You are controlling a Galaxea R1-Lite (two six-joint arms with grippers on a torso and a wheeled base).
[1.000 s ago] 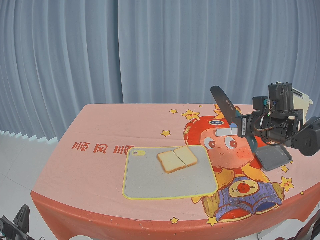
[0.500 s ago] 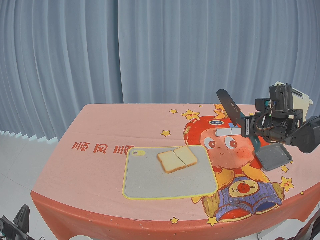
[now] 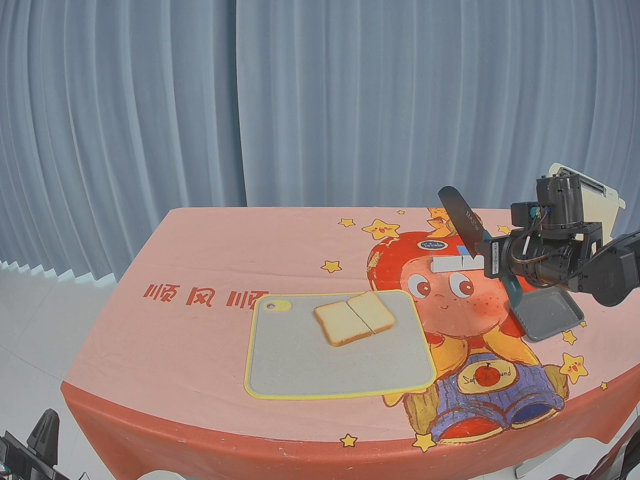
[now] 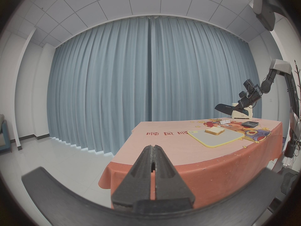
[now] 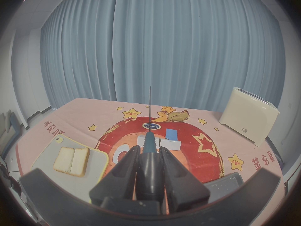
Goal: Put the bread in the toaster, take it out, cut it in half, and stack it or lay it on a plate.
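Blue-grey curtains point(image 3: 320, 88) hang behind a desk point(image 3: 200, 261) under a pink cartoon cloth. The right jaws hang above the desk's right side, pinching the teal handle of a knife point(image 3: 460, 218) whose dark blade slants up and away from them, out over the desk toward the curtains. The bread point(image 3: 353, 317), already cut, lies as two halves side by side and touching on a grey, yellow-rimmed cutting board point(image 3: 300, 361), lower than the right jaws and well off to their left. A dark grey plate point(image 3: 553, 315) sits on the desk just beneath those jaws. The cream toaster point(image 3: 593, 198) stands behind them at the desk's far right corner. A white block point(image 3: 448, 264) rests below the blade. The left jaws are pressed together, holding nothing, low and off the desk's near left corner, well apart from the bread.
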